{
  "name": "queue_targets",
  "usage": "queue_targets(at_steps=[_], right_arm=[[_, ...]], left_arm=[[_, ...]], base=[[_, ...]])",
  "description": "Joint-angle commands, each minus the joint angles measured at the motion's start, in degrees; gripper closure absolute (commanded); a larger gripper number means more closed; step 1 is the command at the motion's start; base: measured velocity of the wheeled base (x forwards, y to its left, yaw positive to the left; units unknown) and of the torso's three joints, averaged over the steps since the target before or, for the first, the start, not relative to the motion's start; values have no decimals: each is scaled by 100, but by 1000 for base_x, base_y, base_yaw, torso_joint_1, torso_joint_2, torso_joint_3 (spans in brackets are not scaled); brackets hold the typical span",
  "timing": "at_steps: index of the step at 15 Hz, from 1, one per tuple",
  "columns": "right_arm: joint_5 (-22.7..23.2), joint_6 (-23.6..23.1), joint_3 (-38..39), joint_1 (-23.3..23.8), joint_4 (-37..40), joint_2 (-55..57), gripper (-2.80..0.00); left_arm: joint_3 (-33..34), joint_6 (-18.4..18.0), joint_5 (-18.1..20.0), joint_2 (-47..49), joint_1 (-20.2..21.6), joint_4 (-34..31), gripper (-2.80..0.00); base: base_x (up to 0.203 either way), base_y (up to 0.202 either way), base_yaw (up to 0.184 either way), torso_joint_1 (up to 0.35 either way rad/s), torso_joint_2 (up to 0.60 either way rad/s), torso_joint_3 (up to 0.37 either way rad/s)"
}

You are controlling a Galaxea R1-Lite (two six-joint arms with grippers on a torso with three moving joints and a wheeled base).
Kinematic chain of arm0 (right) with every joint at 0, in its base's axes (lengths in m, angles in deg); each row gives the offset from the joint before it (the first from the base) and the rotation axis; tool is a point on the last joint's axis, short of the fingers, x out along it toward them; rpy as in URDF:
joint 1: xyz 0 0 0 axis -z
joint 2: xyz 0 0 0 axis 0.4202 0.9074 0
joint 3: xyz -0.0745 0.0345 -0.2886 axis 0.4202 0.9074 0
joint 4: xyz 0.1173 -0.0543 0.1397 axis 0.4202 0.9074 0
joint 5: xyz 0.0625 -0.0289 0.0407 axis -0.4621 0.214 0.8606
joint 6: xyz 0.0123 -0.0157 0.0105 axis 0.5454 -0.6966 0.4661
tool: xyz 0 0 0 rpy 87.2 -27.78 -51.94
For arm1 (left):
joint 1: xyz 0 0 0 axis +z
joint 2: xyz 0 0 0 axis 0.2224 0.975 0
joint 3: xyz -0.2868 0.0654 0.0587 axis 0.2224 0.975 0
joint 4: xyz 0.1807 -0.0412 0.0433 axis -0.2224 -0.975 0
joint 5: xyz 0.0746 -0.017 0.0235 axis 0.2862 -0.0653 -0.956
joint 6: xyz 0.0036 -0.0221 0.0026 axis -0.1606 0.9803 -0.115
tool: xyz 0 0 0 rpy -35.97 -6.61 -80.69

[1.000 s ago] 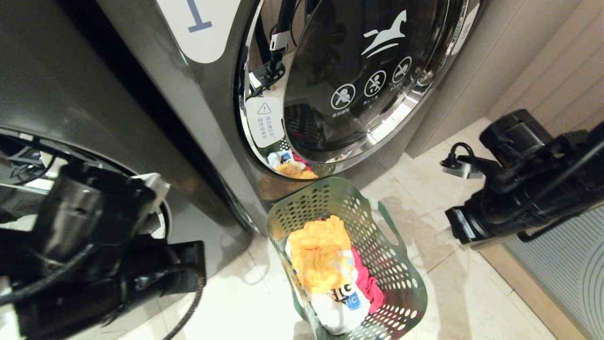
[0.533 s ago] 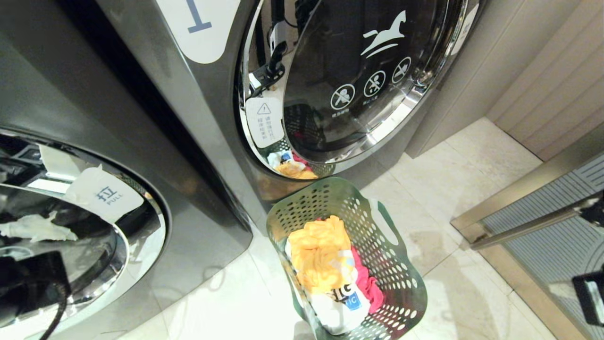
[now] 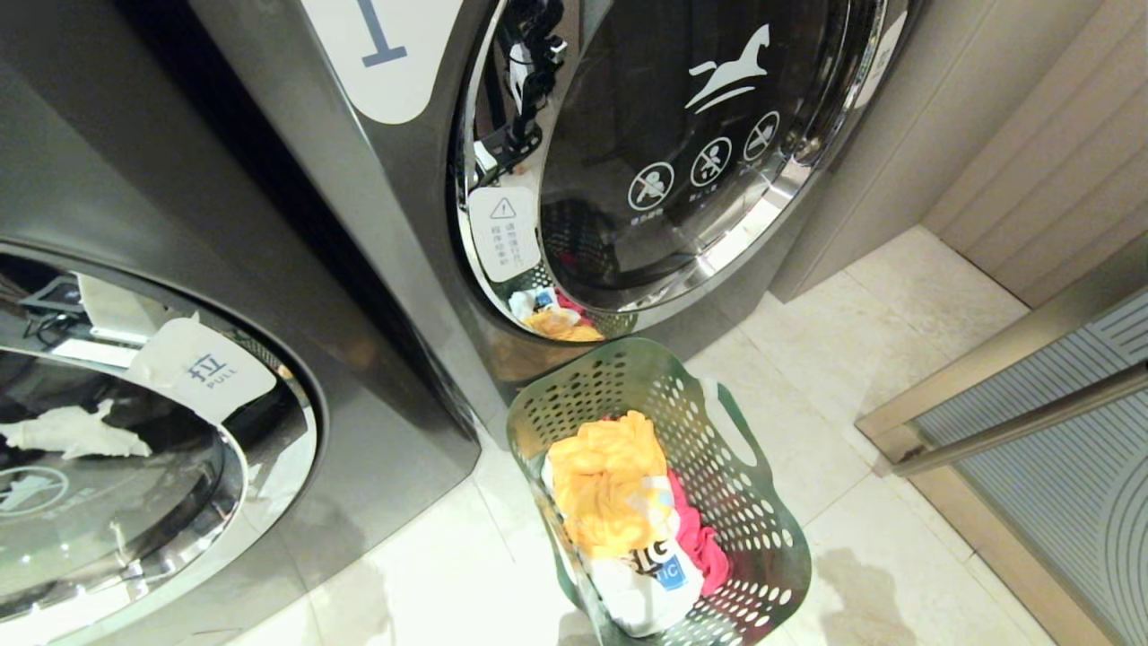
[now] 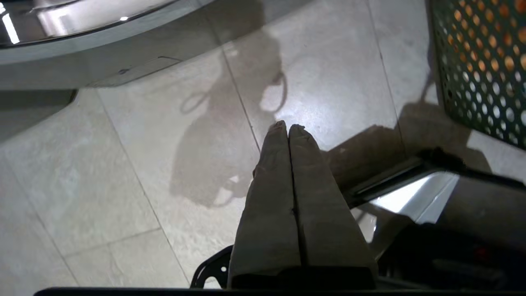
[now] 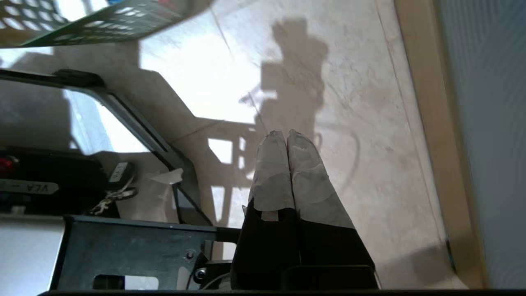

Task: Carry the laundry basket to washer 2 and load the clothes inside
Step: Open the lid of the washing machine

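The green laundry basket (image 3: 762, 529) stands on the floor tiles in front of the grey washer labelled "1" (image 3: 377, 45). Inside it lie the clothes: a yellow garment (image 3: 605, 484), a white printed shirt (image 3: 641, 592) and a red-magenta garment (image 3: 695, 538). Washer 2 cannot be identified; a second grey washer (image 3: 134, 467) at the left shows no number. Neither arm is in the head view. My left gripper (image 4: 287, 126) is shut and empty above the floor, with the basket's wall (image 4: 481, 70) off to one side. My right gripper (image 5: 286, 133) is likewise shut and empty, the basket (image 5: 102, 20) far from it.
Washer 1's round glass door (image 3: 682, 152) is shut and mirrors the basket. A metal-framed glass panel (image 3: 1013, 422) and a beige slatted wall (image 3: 1058, 152) close off the right. My own base (image 5: 123, 242) sits beside both grippers.
Both arms have dropped out of the head view, the left toward the lower left and the right toward the lower right. The basket and clothes have not moved.
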Motion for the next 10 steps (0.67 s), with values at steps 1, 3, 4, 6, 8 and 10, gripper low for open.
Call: queue_targets(at_steps=[1,3,4,6,8,10], right_arm=[[200,-57,377,8,-11,-1139,0],[360,-107,501,21,-27,-1785,0],[331,-112,521,25,-30,-2149,0],[240,-101,548,29,-37,-2585,0],[188,-100,549,31,-37,-2481,0],[238,-97,556,31,-36,-2122,0]], left_arm=[[355,-521,634,-844,-29,24,0],[511,-939,775,-1169,-47,131,0],[661,-1093,866,-1184,-50,514,0],[1060,-1374,920,-1175,-29,1633,0],[1069,-1503,939,-1131,455,1613,0],[1040,-1596,1100,-1441,731,1391,0]], base=[[0,0,0,0,0,0],[0,0,0,0,0,0],[0,0,0,0,0,0],[0,0,0,0,0,0],[0,0,0,0,0,0],[0,0,0,0,0,0]])
